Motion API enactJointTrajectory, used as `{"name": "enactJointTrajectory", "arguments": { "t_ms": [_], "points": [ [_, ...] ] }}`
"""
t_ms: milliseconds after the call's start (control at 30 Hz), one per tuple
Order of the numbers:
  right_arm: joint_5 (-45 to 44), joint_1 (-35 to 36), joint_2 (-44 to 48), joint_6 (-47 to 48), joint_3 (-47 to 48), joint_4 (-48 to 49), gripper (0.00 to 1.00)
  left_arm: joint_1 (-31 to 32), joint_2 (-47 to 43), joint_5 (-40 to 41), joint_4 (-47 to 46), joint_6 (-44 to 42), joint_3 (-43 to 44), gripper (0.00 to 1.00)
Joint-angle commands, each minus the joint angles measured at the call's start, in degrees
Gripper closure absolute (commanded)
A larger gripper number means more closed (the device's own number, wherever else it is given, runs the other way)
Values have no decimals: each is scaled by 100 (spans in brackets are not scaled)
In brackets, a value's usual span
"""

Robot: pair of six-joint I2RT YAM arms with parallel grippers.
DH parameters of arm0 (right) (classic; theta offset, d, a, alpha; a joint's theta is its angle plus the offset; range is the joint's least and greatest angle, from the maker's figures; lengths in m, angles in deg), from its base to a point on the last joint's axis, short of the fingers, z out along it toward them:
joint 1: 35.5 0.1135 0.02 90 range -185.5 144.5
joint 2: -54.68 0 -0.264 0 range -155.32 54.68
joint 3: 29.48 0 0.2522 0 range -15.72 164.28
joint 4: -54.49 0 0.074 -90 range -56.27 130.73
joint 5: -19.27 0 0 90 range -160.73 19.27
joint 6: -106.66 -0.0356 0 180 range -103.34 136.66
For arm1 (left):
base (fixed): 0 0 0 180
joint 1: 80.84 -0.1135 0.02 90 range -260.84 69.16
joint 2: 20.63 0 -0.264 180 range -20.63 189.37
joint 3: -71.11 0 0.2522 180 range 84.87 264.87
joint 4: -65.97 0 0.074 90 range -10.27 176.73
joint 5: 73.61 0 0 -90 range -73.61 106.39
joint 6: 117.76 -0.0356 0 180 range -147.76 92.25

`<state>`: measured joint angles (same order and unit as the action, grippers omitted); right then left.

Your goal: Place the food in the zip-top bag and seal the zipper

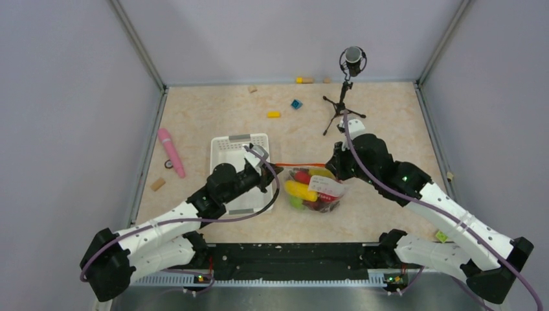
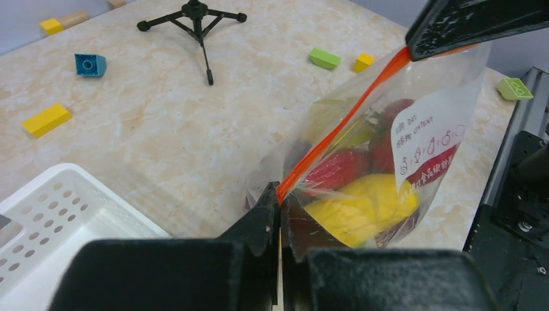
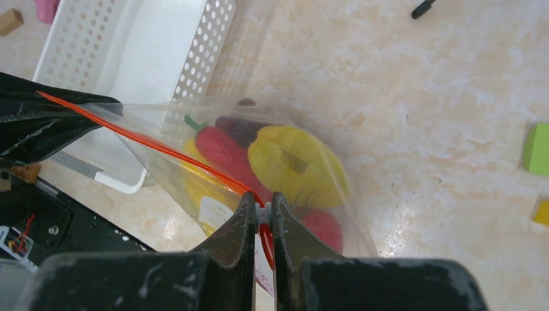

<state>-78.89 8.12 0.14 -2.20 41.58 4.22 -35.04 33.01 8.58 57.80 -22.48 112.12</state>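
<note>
**Claws hold the zipper near both ends; food [image 3: 294,165] is in the bag [image 1: 317,191], seal unconfirmed**

Left claw [image 2: 280,201] has its jaws together, clamped on the 9 o'clock end of the orange-red zipper. Right claw [image 3: 261,204] is likewise closed near the 3 o'clock end, a little in from the corner of the bag. Between them the strip runs taut and straight, and the bag hangs from it with its belly low over the middle of the desk [image 1: 388,123]. From above, the white basket [image 1: 223,146] sits just beside the bag at its 9 o'clock.

Every toy fruit and vegetable that can be seen is inside the clear plastic: a yellow piece, red ones and something dark behind them, with the white label [image 2: 427,139] across the front. A few small coloured blocks [image 1: 274,115] lie well apart toward 12 o'clock, and they are not part of the job.

By my reading the filling is done and only the sealing is left, or is nearly finished. The strip looks like one thin line along its whole length, which suggests the two halves meet, but the pictures cannot show whether they are pressed home everywhere. The stretch nearest each claw is hidden by the jaws. A run along the strip, or a check of those ends, would settle it.
</note>
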Motion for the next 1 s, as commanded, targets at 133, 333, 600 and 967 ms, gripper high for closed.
{"name": "enactJointTrajectory", "arguments": {
  "t_ms": [133, 333, 600, 967],
  "points": [
    [-1658, -174, 674, -624, -90, -1269, 100, -141, 209, 1900, -171, 337, 185, 100],
    [-1601, -177, 794, -950, -17, -1634, 100, -149, 457, 2454, -111, 452, 396, 100],
    [-1701, -178, 992, -1325, -4, -2166, 100, -349, 855, 2755, 157, 724, 801, 100],
    [-1278, -178, 1279, -1357, -250, -1933, 100, -482, 1039, 1818, 101, 699, 974, 100]
  ]
}}
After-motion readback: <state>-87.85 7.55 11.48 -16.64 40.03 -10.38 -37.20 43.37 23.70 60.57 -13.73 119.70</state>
